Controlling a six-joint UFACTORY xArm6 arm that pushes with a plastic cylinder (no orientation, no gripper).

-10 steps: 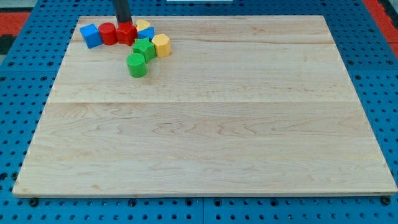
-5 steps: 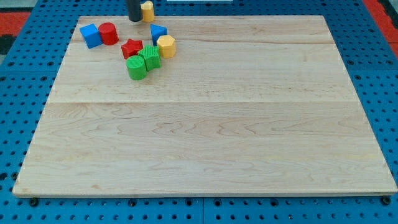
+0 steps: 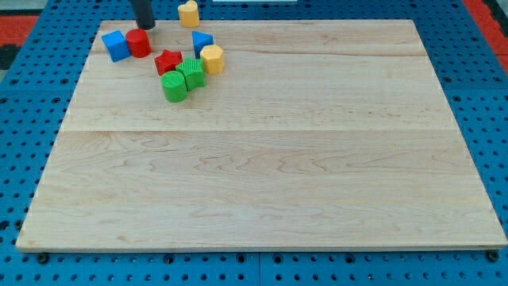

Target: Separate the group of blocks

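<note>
My tip (image 3: 145, 26) stands at the board's top edge, just above and right of the red cylinder (image 3: 138, 43). A blue cube (image 3: 116, 45) sits to the left of that cylinder. A red star block (image 3: 168, 61), a green star-like block (image 3: 191, 74) and a green cylinder (image 3: 174, 85) cluster below and right of the tip. A small blue block (image 3: 202, 40) and a yellow hexagonal block (image 3: 211, 59) sit right of the red star. Another yellow block (image 3: 188, 13) lies at the top edge, right of the tip.
The wooden board (image 3: 270, 143) lies on a blue pegboard surface (image 3: 16, 143). All the blocks are in the board's top-left corner. A red area (image 3: 486, 12) shows at the top right.
My tip moved left along the top edge, away from the yellow block and toward the red cylinder. Earlier the red star, the small blue block and the top yellow block were pushed apart.
</note>
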